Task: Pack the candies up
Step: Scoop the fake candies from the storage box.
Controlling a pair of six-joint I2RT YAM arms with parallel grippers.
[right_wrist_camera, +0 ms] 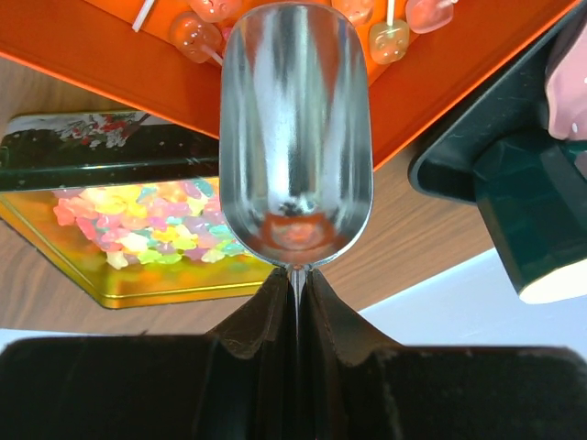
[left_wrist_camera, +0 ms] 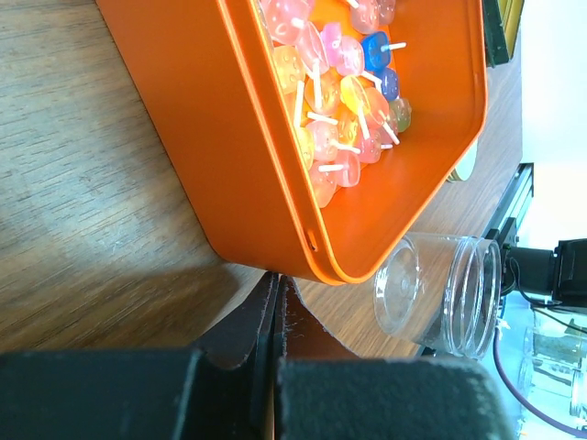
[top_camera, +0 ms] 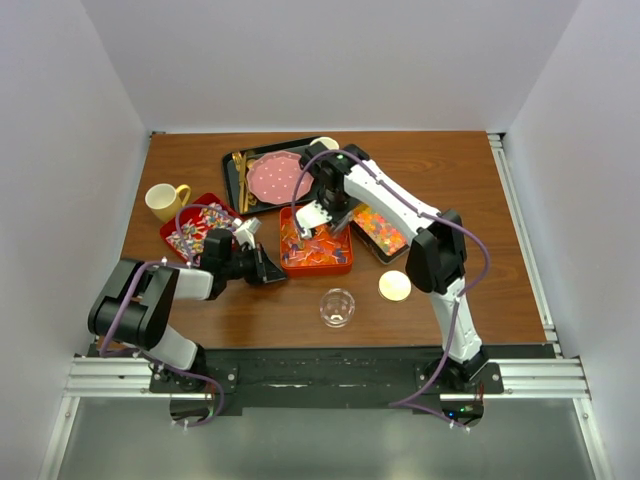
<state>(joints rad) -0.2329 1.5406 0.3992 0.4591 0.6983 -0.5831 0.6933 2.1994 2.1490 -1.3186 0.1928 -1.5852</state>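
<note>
Metal scoop (right_wrist_camera: 295,137) between candies (right_wrist_camera: 390,37), right pincer (right_wrist_camera: 296,275)

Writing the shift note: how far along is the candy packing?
Done: nothing; the jar is empty, the lid lies beside it. In hand: the right gripper holds an empty scoop over the orange tray. Left: scooping the candies into the jar.
</note>
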